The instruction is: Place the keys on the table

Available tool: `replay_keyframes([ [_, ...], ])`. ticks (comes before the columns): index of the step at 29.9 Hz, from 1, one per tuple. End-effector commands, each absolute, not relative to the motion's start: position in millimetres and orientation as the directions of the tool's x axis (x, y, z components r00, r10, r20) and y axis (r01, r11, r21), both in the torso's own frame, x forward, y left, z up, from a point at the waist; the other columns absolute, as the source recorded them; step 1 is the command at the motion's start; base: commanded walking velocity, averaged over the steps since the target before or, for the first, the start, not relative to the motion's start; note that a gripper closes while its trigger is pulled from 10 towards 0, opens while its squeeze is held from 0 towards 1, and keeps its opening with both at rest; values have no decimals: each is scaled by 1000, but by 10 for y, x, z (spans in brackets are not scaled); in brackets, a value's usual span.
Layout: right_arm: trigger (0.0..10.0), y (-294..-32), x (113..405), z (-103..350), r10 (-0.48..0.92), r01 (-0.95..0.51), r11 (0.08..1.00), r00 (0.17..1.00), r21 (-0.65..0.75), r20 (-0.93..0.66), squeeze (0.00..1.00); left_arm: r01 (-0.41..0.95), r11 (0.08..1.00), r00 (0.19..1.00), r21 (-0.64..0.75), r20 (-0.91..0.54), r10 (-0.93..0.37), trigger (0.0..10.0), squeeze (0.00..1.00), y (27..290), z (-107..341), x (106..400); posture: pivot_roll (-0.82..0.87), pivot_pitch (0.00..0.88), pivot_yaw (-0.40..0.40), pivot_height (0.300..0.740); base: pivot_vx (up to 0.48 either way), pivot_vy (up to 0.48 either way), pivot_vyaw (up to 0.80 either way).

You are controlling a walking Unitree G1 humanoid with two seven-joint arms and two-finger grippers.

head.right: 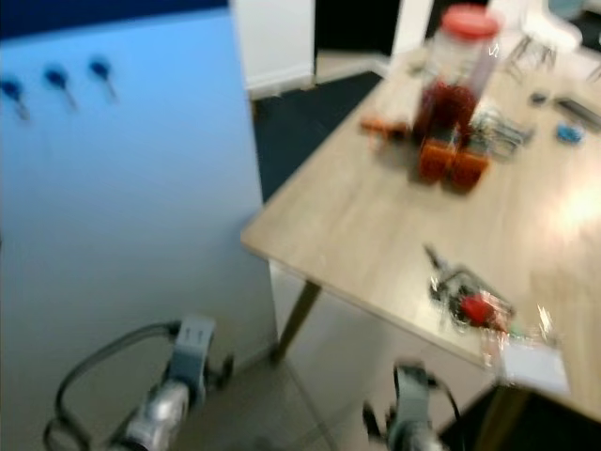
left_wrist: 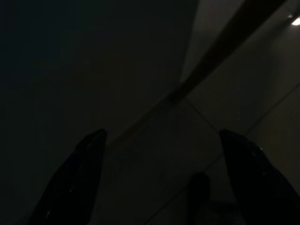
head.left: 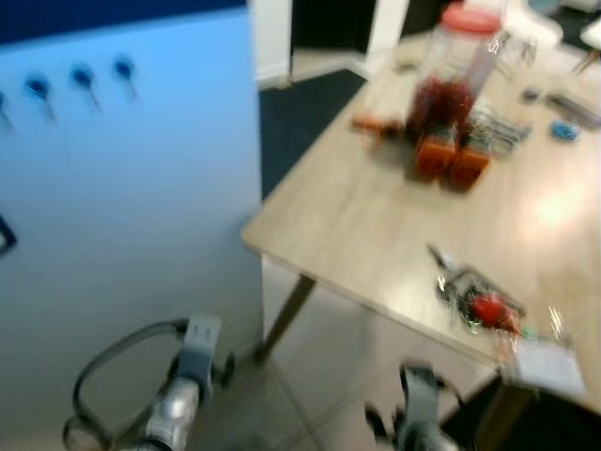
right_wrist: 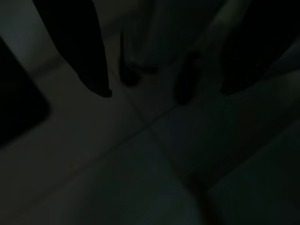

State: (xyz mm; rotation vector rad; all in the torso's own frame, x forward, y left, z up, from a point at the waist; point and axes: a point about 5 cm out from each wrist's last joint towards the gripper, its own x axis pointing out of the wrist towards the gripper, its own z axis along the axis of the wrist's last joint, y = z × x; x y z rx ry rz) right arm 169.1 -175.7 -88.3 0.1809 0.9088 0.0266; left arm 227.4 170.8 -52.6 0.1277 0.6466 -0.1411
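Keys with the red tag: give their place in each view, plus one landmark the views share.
Left eye view: keys on the table, near its front edge, lower right.
Right eye view: same spot, lower right.
Left wrist view: not in it; dark floor.
Right wrist view: not in it; dark floor.
Landmark: red-lidded jar, both eye views.

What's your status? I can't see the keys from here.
Both grippers low over the floor, open, empty: left, right. Keys already on the table, near its front edge. Nothing in the way.
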Motion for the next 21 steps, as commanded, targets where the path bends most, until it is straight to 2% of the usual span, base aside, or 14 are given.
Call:
replay_keyframes([
  [1,10000,-1782,1668,-893,90,59,986,606,157,-790,0,165,984,770,71,-633,-83,10000,0,1731,-587,2180,41,53,-23,740,0,0,800],
  [21,10000,-1792,1674,-891,90,56,986,604,155,-792,0,181,981,774,77,-626,-94,10000,0,1705,-584,2179,46,51,-28,740,0,0,800],
])
